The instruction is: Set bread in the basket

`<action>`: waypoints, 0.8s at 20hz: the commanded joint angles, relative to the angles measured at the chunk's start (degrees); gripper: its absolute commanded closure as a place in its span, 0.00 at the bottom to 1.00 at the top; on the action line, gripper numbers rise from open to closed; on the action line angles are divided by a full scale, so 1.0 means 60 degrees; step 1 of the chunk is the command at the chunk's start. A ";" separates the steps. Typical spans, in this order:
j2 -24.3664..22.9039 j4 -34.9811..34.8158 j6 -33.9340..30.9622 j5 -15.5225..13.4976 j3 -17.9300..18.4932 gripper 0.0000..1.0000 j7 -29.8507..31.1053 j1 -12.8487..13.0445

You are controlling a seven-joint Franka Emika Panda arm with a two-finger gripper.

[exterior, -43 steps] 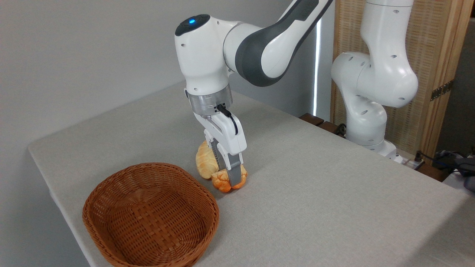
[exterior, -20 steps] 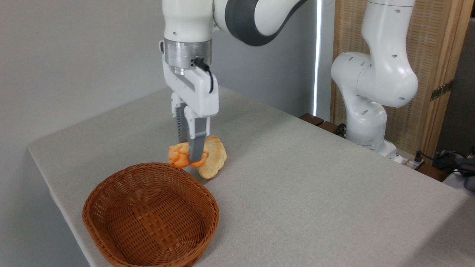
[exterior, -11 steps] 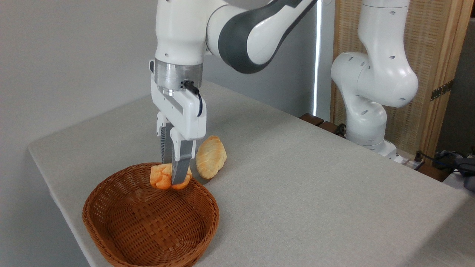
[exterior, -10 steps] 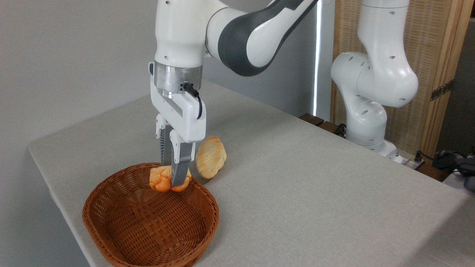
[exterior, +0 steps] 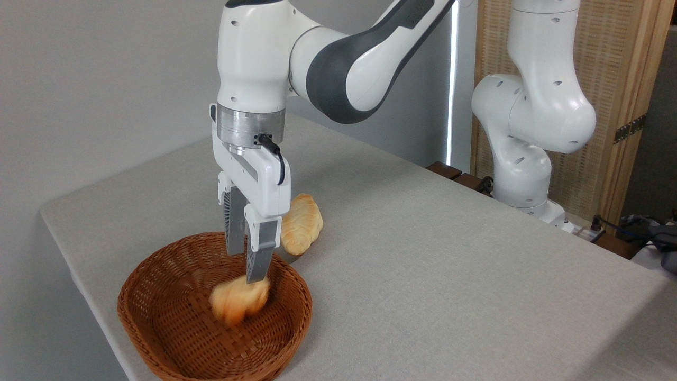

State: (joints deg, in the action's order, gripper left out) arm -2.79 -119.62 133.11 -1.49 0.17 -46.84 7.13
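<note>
The bread [exterior: 238, 300], a small golden-orange bun, shows motion-blurred inside the reddish-brown wicker basket [exterior: 158, 275] at the lower left, just below my fingertips and free of them. My gripper [exterior: 242, 264] hangs over the basket's far half, pointing straight down. It is open, with a visible gap between the two grey fingers [exterior: 257, 256] and nothing held.
A longer pale golden roll [exterior: 301, 224] lies on the grey tablecloth just behind the basket's far rim, partly hidden by my gripper body. The table's left edge [exterior: 74, 264] runs close beside the basket. The arm's white base [exterior: 521, 180] stands at the far right.
Within the last two seconds the gripper carried the bun from the table to over the basket. In the last half second the fingers opened and the bun dropped into the basket.
</note>
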 commanded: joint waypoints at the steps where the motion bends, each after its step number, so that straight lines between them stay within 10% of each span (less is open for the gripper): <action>1: 0.0083 0.0118 0.0125 -0.0133 0.0089 0.00 -0.0016 0.0028; 16: -0.0620 0.0687 -0.1877 -0.0148 0.0001 0.00 0.2078 0.0043</action>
State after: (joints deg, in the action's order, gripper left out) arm -5.60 -118.49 128.08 -1.56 0.27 -37.31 7.13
